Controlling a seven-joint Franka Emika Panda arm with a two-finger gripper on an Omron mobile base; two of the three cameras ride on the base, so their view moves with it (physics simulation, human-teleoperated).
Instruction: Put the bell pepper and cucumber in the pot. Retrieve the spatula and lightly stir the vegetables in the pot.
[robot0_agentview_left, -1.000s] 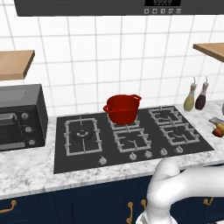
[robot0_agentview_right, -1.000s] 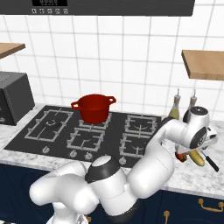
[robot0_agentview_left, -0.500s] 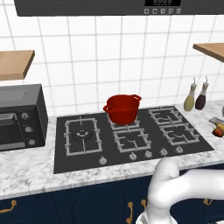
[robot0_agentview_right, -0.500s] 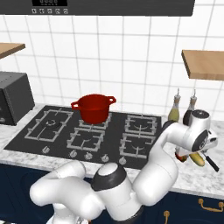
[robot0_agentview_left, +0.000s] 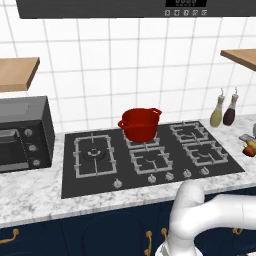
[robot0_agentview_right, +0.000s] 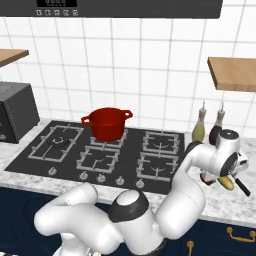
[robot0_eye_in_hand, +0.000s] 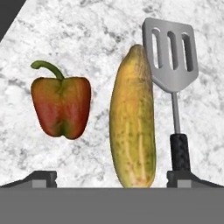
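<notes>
Hand view puts me looking straight down on the marble counter (robot0_eye_in_hand: 109, 30), with three things laid side by side: the bell pepper (robot0_eye_in_hand: 62, 107), the cucumber (robot0_eye_in_hand: 132, 127) in the middle, and the spatula (robot0_eye_in_hand: 172, 70) lying just beside the cucumber, its slotted head close against the cucumber's far end. The pepper sits apart from the other two.

I judge I'm lining up the first pick, and neither vegetable is in the pot (robot0_agentview_left: 140, 123) yet; it stands on a rear burner of the cooktop (robot0_agentview_left: 150, 160), well apart from this end of the counter. To do this cleanly I'd centre over one vegetable only. The cucumber is tight against the spatula, so a descent there risks a finger landing on the handle; the pepper, standing clear, looks the safer first grab, taken across its body below the stem.

My gripper (robot0_eye_in_hand: 112, 178) stands fully spread, with a fingertip at either side of the hand view's bottom. It grasps nothing and touches nothing.
</notes>
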